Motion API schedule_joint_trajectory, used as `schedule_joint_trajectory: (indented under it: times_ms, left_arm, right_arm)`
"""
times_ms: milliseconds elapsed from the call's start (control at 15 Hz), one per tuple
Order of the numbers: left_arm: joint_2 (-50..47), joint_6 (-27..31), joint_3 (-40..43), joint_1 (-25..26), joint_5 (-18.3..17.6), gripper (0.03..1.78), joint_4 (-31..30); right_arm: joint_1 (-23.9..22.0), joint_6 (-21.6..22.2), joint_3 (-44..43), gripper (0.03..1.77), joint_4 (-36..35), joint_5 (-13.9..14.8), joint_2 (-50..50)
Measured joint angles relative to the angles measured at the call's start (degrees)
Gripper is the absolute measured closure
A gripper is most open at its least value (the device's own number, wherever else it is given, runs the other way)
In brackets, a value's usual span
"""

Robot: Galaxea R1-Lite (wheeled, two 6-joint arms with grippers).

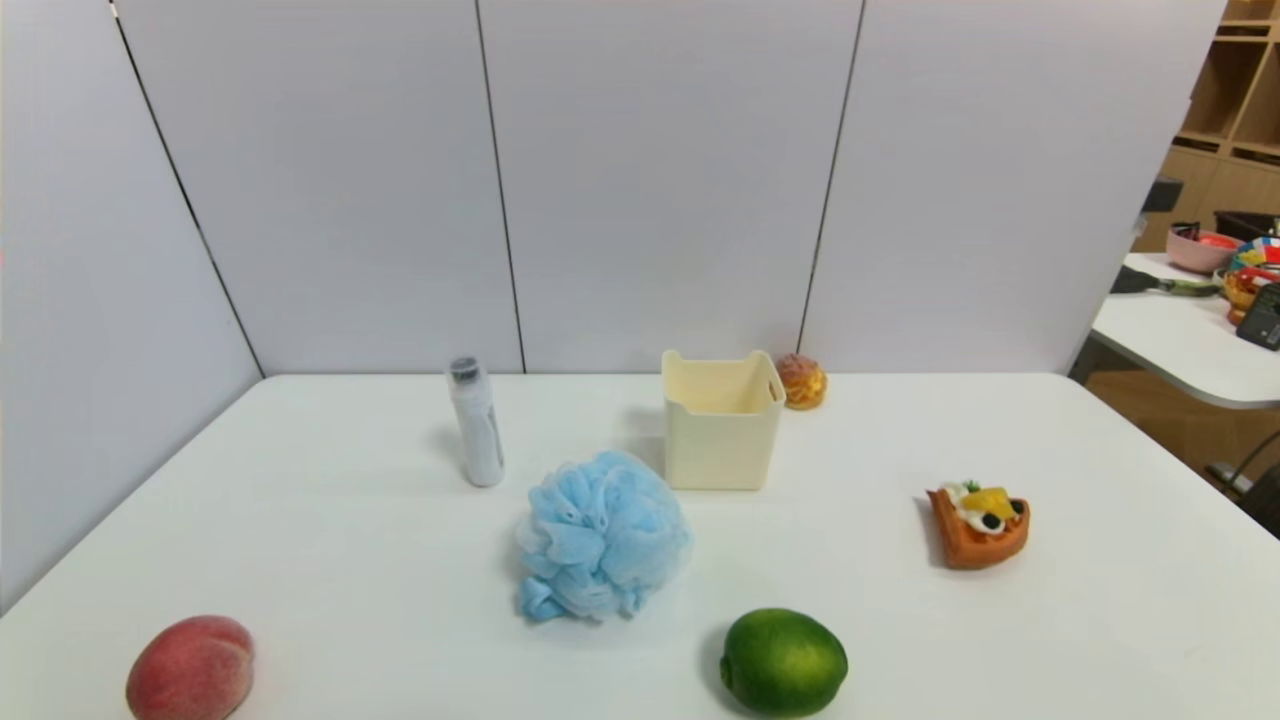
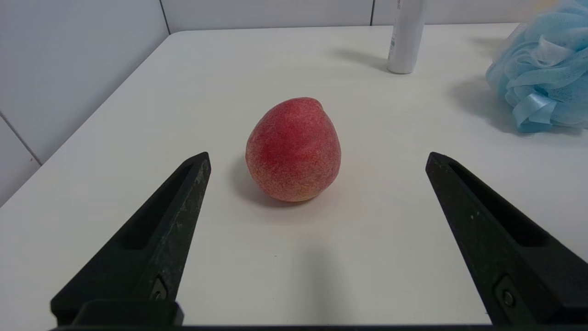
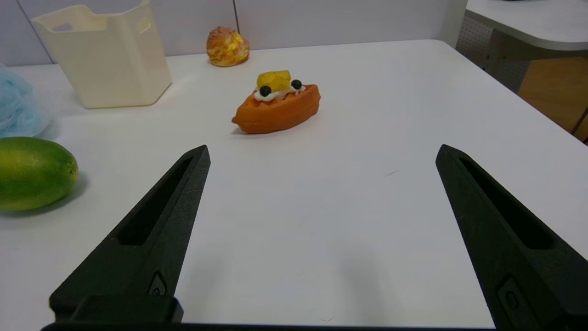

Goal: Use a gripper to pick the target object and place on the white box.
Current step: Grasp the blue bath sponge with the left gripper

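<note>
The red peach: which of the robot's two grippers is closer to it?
The left one. The left gripper is open just short of the peach; the right gripper is beyond the green lime, at the table's right side.

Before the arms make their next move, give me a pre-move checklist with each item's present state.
1. Left gripper open and holding nothing: ok.
2. Right gripper open and holding nothing: ok.
3. Blue bath pouf between either gripper's fingers: not ok, it sits on the table.
4. White box upright: ok.
5. Pouf on the box: not ok, it lies in front of it.
6. Pouf light enough to lift easily: cannot tell.
</note>
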State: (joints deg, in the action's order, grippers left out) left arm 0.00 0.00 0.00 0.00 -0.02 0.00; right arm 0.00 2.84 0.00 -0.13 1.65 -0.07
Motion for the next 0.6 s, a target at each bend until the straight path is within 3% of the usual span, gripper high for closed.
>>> schedule_joint_trajectory:
  times_ms: [600]
  left_arm:
    - [0.0, -1.9, 0.0, 0.0, 0.8, 0.12, -0.1]
  right_arm:
    - [0.0, 0.0, 0.0, 0.1, 0.0, 0.0, 0.0]
